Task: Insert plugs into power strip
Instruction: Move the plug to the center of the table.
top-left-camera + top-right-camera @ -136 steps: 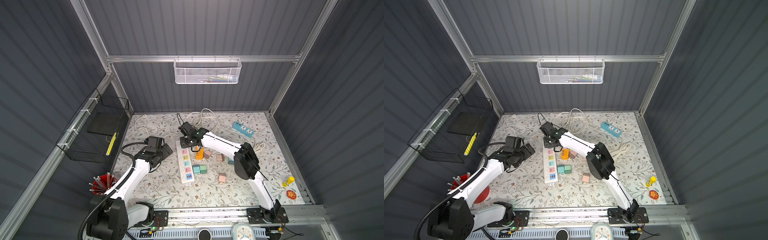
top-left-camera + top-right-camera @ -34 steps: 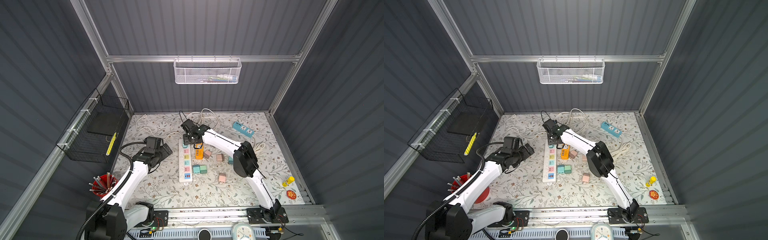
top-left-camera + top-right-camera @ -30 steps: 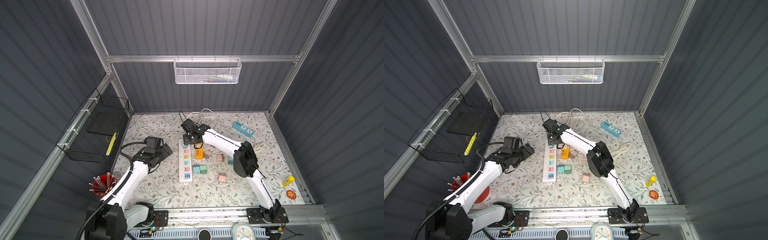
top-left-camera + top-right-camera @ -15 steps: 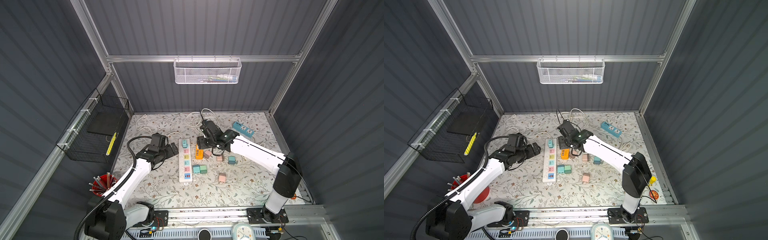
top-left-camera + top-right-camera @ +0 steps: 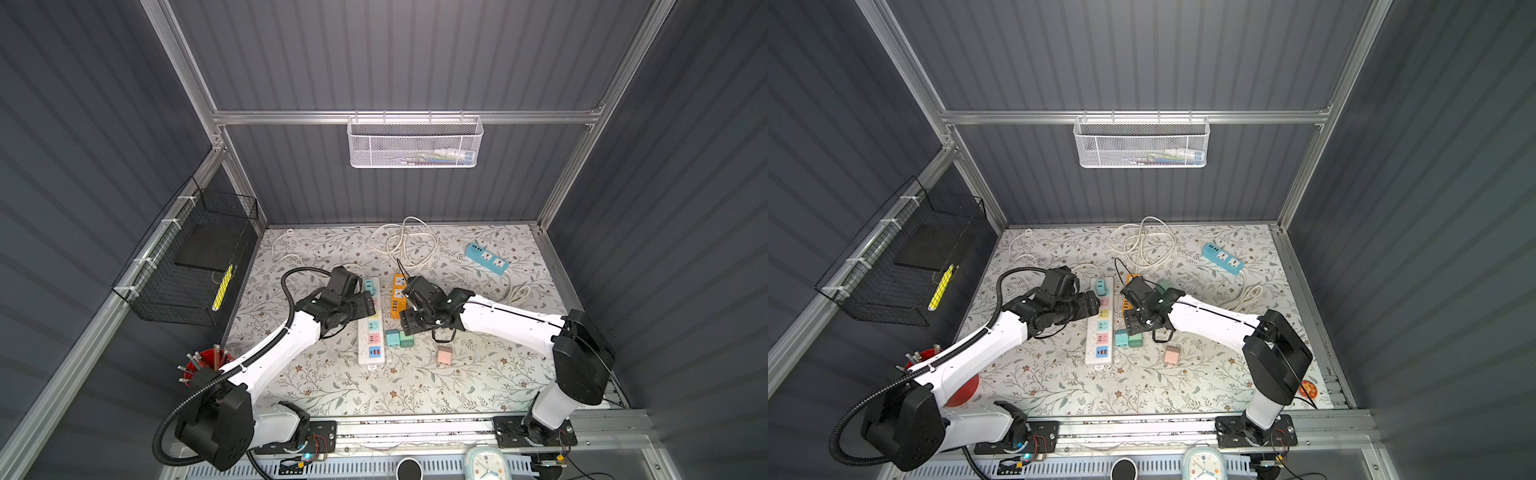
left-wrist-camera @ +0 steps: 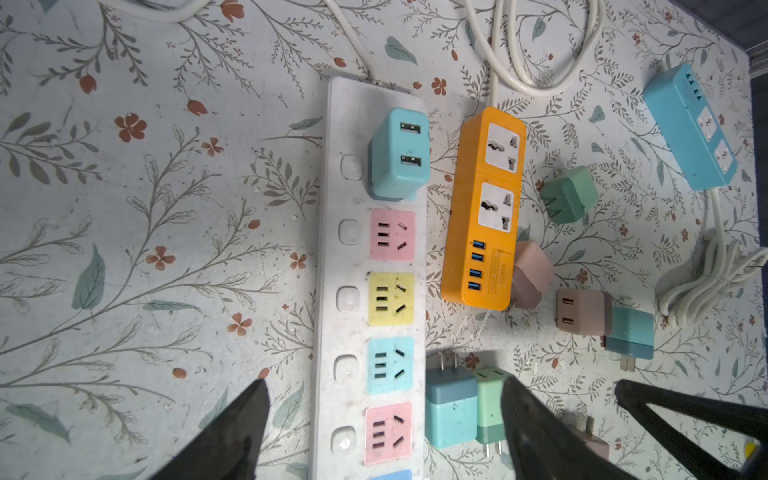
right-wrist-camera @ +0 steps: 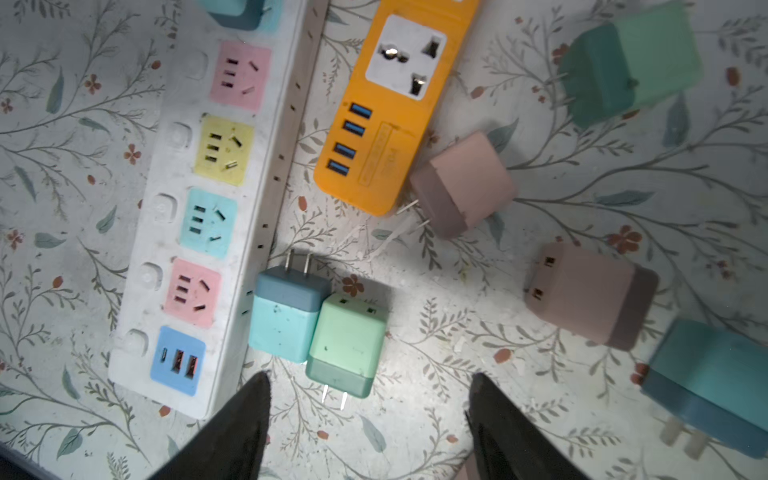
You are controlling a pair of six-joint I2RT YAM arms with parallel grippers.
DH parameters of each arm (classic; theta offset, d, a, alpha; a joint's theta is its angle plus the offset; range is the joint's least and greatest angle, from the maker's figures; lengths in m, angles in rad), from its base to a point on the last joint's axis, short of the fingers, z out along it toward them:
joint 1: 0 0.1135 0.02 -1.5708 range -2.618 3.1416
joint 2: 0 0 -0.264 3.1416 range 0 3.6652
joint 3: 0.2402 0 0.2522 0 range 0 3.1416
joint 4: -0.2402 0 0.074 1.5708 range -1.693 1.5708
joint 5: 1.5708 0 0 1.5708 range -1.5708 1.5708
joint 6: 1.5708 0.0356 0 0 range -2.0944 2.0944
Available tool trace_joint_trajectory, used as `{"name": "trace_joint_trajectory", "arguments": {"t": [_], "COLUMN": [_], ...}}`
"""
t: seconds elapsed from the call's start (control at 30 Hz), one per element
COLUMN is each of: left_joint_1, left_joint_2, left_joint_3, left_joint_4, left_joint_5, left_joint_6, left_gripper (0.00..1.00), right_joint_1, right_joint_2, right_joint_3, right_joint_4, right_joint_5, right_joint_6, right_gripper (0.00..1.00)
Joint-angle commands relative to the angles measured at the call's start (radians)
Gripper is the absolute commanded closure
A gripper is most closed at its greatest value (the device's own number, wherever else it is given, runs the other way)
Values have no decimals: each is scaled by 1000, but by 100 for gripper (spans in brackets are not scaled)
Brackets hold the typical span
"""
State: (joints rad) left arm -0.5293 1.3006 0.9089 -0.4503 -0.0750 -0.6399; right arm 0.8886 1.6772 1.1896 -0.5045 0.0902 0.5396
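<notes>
Left gripper (image 6: 382,382) and right gripper (image 7: 370,374) hang open, empty; one teal plug (image 6: 399,153) sits seated at the power strip's (image 6: 332,249) 12 o'clock end, seven loose plugs (image 6: 451,411) await insertion.

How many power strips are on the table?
3. A white strip lies mid-table; an orange strip sits just beside it; a blue strip lies near the far right corner. None seems hidden.

Both top views look steeply down from high on my side onto the whole table (image 5: 332,390), while my two wrist cameras hang close over it facing down, and both share the white power strip (image 6: 329,266), the orange strip (image 7: 386,137) and loose plugs (image 7: 349,336) beside them.
</notes>
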Motion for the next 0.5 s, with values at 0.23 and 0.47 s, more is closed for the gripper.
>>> {"name": "trace_joint_trajectory", "arguments": {"t": [0.23, 0.47], "left_joint_1": [-15, -23], "left_joint_2": [25, 34], "left_joint_3": [53, 53], "left_joint_4": [-26, -13], "left_joint_5": [11, 18], "left_joint_6": [-18, -24], "left_gripper": [12, 12], "right_joint_1": [14, 15], "right_joint_2": [76, 114], "right_joint_3": [-52, -69], "right_joint_4": [60, 97], "right_joint_5": [8, -23], "right_joint_6": [24, 35], "right_gripper": [28, 32]}}
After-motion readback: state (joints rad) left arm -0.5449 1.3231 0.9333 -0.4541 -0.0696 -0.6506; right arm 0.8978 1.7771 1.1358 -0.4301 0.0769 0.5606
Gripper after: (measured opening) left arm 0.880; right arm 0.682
